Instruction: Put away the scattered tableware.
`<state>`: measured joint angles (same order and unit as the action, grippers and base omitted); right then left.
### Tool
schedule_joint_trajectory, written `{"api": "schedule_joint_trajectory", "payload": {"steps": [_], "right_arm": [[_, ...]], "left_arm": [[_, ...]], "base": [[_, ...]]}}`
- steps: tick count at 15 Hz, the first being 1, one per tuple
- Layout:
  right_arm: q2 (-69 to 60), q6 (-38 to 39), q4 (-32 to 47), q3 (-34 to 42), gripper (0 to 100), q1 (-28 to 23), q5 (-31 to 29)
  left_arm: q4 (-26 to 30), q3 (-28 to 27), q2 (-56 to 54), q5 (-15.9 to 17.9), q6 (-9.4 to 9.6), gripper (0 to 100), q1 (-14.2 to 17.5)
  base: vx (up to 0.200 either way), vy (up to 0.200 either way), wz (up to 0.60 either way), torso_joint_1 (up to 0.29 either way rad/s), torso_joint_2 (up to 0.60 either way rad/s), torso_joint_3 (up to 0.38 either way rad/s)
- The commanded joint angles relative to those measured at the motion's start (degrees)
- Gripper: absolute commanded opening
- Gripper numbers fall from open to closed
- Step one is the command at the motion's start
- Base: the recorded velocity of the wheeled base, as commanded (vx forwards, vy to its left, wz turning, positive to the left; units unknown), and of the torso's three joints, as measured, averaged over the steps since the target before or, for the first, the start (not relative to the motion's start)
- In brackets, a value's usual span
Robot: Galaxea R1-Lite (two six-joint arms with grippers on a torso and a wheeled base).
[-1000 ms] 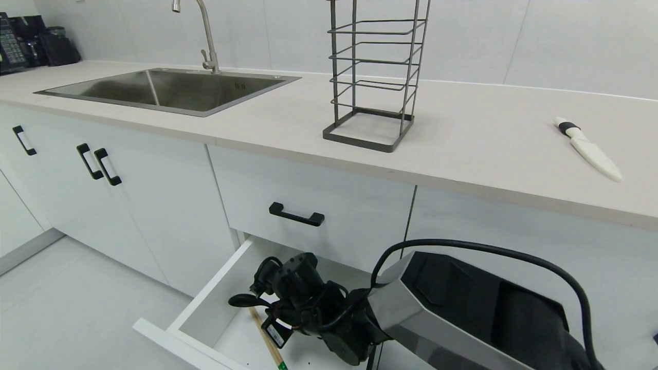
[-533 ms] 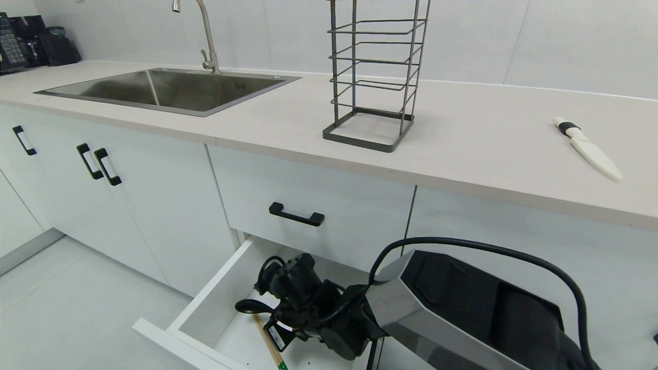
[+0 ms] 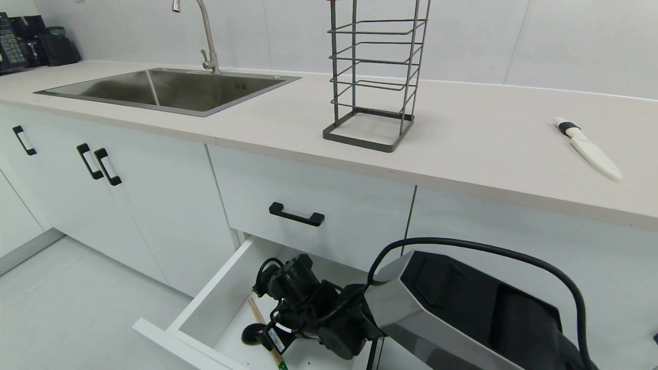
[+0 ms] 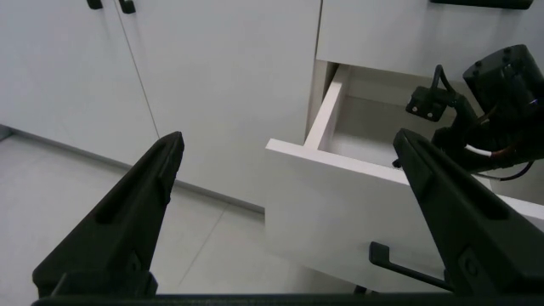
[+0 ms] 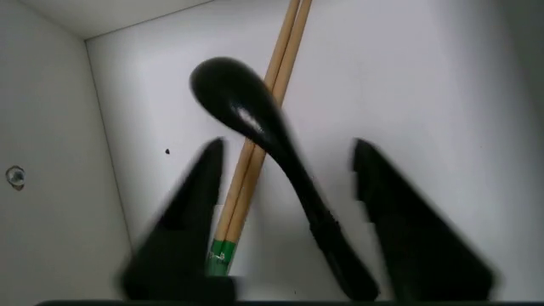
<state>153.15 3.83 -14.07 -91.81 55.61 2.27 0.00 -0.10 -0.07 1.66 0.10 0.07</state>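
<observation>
In the open drawer [image 3: 216, 303], the right tool [image 5: 287, 146] has its fingers spread wide and grips nothing. The black spoon [image 5: 255, 115] sits between them, crossing 2 chopsticks [image 5: 285, 51]. The left tool [image 4: 289, 149] gapes empty outside the drawer front. Farther off, a white knife [image 3: 588, 149] lies on the bench [image 3: 462, 133].

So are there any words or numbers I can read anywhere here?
Nothing here can be read.
Mark inside the sink: too small.
White label on the right arm's wrist: too small.
Green band on the chopsticks: no letters show.
Keys on the black device: too small.
</observation>
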Motion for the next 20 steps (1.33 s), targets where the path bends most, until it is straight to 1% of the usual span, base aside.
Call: {"api": "schedule_joint_trajectory", "payload": {"steps": [1, 4, 9, 10, 12, 13, 14, 15, 16, 17, 18, 20], "right_arm": [[-0.40, 0.13, -0.08, -0.04, 100, 0.11, -0.07], [-2.51, 0.13, 0.01, 0.40, 100, 0.64, -0.16], [-9.27, -0.14, -0.17, 2.07, 100, 3.01, -0.42], [-11.47, -0.31, -0.26, 3.83, 100, 3.54, -0.60], [-15.16, -0.40, -3.16, 8.49, 100, 4.33, -0.60], [-15.87, -0.40, -3.60, 9.28, 100, 4.50, -0.69], [-20.00, -0.58, -5.44, 13.94, 100, 5.47, -0.77], [-22.28, -1.19, -5.88, 16.40, 100, 5.82, -1.04], [-26.15, -2.16, -7.20, 20.97, 100, 6.44, -2.44], [-27.91, -2.33, -8.61, 23.34, 100, 6.61, -2.97], [-30.98, -2.33, -13.71, 28.97, 100, 7.40, -3.15], [-35.29, -2.33, -20.74, 36.44, 100, 7.84, -3.41]], "left_arm": [[0.00, 0.01, 0.07, 0.01, -0.01, 100, 0.01], [0.00, 0.01, 0.07, 0.01, -0.01, 100, 0.01], [0.00, 0.01, 0.07, 0.01, -0.01, 100, 0.01], [0.00, 0.01, 0.07, 0.01, -0.01, 100, 0.01], [0.00, 0.01, 0.07, 0.01, -0.01, 100, 0.01], [0.00, 0.01, 0.07, 0.01, -0.01, 100, 0.01], [0.00, 0.01, 0.07, 0.01, -0.01, 100, 0.01], [0.00, 0.01, 0.07, 0.01, -0.01, 100, 0.01], [0.00, 0.01, 0.07, 0.01, -0.01, 100, 0.01], [0.00, 0.01, 0.07, 0.01, -0.01, 100, 0.01], [0.00, 0.01, 0.07, 0.01, -0.01, 100, 0.01], [0.00, 0.01, 0.07, 0.01, -0.01, 100, 0.01]], "base": [[0.000, 0.000, 0.00, 0.000, 0.00, 0.000], [0.000, 0.000, 0.00, 0.000, 0.00, 0.000], [0.000, 0.000, 0.00, 0.000, 0.00, 0.000], [0.000, 0.000, 0.00, 0.000, 0.00, 0.000], [0.000, 0.000, 0.00, 0.000, 0.00, 0.000], [0.000, 0.000, 0.00, 0.000, 0.00, 0.000], [0.000, 0.000, 0.00, 0.000, 0.00, 0.000], [0.000, 0.000, 0.00, 0.000, 0.00, 0.000], [0.000, 0.000, 0.00, 0.000, 0.00, 0.000], [0.000, 0.000, 0.00, 0.000, 0.00, 0.000], [0.000, 0.000, 0.00, 0.000, 0.00, 0.000], [0.000, 0.000, 0.00, 0.000, 0.00, 0.000]]}}
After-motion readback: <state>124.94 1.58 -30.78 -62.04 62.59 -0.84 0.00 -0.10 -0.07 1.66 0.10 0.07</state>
